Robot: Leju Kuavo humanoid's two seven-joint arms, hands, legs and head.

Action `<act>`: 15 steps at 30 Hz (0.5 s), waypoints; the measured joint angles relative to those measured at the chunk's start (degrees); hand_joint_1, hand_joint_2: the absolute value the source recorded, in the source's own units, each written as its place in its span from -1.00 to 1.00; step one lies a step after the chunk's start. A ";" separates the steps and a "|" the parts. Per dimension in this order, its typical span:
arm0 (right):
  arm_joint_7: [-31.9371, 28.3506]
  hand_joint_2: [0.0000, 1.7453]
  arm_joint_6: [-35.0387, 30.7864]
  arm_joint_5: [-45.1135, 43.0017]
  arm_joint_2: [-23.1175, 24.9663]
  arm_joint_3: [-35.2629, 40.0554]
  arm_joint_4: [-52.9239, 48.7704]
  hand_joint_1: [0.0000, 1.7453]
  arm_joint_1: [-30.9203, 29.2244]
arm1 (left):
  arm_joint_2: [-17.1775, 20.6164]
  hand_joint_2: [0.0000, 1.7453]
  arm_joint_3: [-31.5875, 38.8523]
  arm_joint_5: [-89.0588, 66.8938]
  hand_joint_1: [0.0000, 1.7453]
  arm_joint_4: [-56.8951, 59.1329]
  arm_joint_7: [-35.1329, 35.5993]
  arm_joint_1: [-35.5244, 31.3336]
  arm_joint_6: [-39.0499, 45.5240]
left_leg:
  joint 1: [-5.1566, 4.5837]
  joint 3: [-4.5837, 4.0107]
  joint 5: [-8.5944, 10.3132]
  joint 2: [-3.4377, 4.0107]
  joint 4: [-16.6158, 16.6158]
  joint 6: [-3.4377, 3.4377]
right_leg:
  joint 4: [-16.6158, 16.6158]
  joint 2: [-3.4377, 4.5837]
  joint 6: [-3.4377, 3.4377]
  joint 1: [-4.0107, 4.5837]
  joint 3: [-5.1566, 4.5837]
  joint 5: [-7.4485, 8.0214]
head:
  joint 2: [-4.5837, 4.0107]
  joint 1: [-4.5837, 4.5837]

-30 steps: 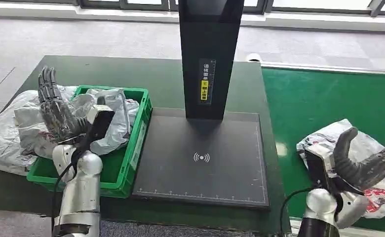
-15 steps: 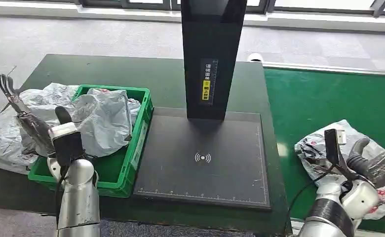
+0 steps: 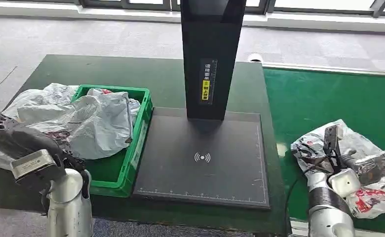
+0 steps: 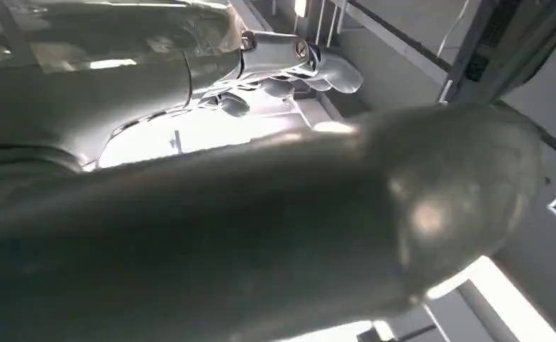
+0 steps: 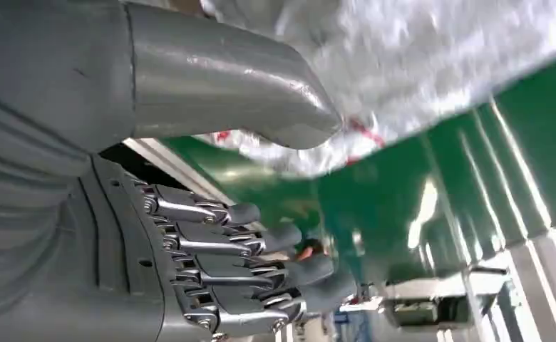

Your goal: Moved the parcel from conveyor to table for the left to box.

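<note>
parcel (image 3: 351, 163) crinkled white-grey, red print, on conveyor (image 3: 324, 98)

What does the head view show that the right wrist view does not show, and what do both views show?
Head view alone: the green crate with grey bags in it, the black scanner plate with its black post, and the left hand low beside the crate. Right wrist view alone: the right hand's fingers from close, spread apart from the thumb with nothing between them. Both: the right hand, the white parcel and the green conveyor.
</note>
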 measured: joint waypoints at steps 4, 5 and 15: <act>-0.02 1.00 4.46 -0.11 -1.20 1.44 7.19 -1.00 -0.92 | 0.15 -1.00 -0.81 0.04 -1.00 -1.31 0.00 0.66 0.00 | 0.00 -0.02 0.01 -0.05 0.00 0.01 | 0.00 -0.04 0.00 0.00 0.00 0.00 | 0.00 0.00; 0.06 1.00 5.55 -0.11 -1.40 1.70 8.54 -1.00 -1.10 | 0.17 -1.00 -1.07 0.07 -1.00 -1.51 0.00 0.71 -0.02 | 0.00 -0.02 0.01 -0.05 0.00 0.01 | 0.00 -0.04 0.00 0.00 0.00 0.00 | 0.00 0.00; 0.22 1.00 13.27 -0.74 -2.12 2.07 13.98 -1.00 -2.21 | 0.31 1.00 -1.92 0.63 -1.00 -2.12 0.00 0.96 -0.02 | 0.00 -0.02 0.00 -0.04 0.00 0.00 | 0.00 -0.03 0.00 0.00 -0.02 -0.01 | 0.00 0.00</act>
